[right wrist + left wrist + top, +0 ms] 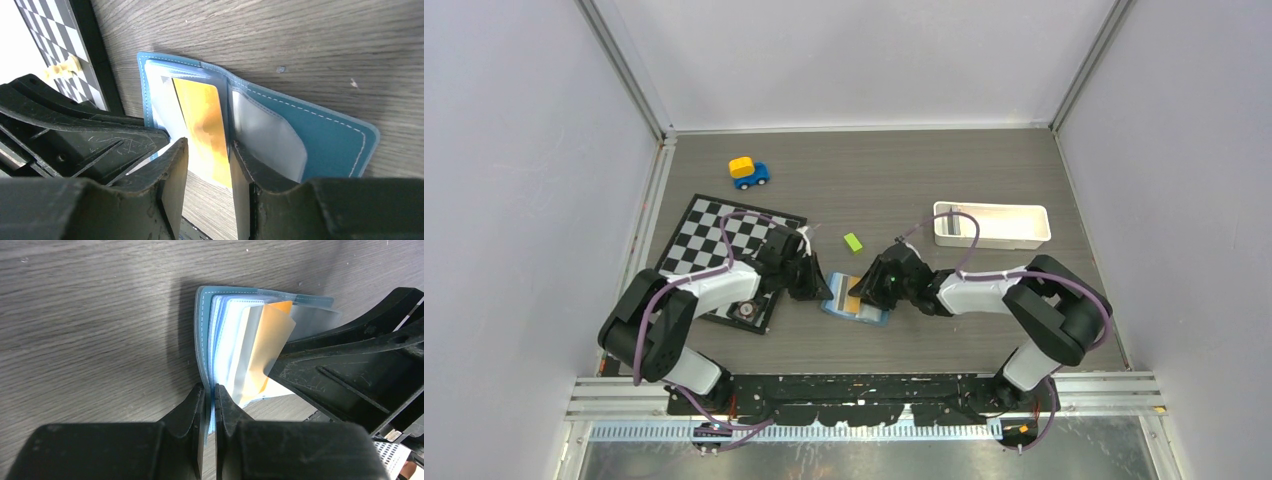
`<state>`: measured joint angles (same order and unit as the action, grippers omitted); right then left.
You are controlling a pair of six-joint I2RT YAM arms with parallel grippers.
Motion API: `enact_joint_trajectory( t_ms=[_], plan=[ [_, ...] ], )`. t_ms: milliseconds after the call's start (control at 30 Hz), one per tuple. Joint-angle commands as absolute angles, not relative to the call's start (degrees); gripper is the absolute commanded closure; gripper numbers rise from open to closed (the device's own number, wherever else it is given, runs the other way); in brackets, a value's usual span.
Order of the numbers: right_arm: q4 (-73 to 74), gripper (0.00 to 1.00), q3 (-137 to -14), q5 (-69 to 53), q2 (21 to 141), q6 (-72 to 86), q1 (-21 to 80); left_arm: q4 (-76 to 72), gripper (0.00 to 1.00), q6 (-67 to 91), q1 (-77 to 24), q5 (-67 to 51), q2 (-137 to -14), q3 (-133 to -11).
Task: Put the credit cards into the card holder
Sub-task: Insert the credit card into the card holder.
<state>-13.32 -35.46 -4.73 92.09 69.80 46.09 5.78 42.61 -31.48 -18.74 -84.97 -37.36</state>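
The teal-blue card holder [856, 303] lies open on the table between both grippers. My left gripper [210, 392] is shut on its near cover edge, beside the clear inner sleeves [232, 340]. A tan-gold credit card [204, 122] lies inside the open holder [330, 135], and it also shows in the left wrist view [272, 337]. My right gripper [207, 147] is open, its fingers either side of the card's near end, not pinching it. In the top view the left gripper [816, 283] and right gripper [871, 290] flank the holder. I make out no dark cards.
A checkerboard [724, 240] lies left of the holder, with a small dark item [747, 312] at its near corner. A blue-and-yellow toy car [748, 172] sits at the back. A lime-green block [853, 242] and a long white tray [990, 225] lie behind the holder.
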Motion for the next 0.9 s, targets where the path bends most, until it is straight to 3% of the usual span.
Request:
enact_joint_trajectory(
  t_ms=[0,567,867],
  plan=[
    [-1.24,0.57,-35.55,2.24,91.05,67.03,47.09,5.87,0.91,42.36,-31.64,-20.28,-83.73,-36.87],
    [0.51,0.48,-36.03,4.73,87.83,65.87,49.13,5.31,0.91,42.46,-31.64,-20.64,-83.40,-36.37],
    [0.28,0.62,-39.25,0.85,92.17,65.26,49.37,4.10,0.85,41.92,-31.60,-22.50,-82.95,-36.06]
  ],
)
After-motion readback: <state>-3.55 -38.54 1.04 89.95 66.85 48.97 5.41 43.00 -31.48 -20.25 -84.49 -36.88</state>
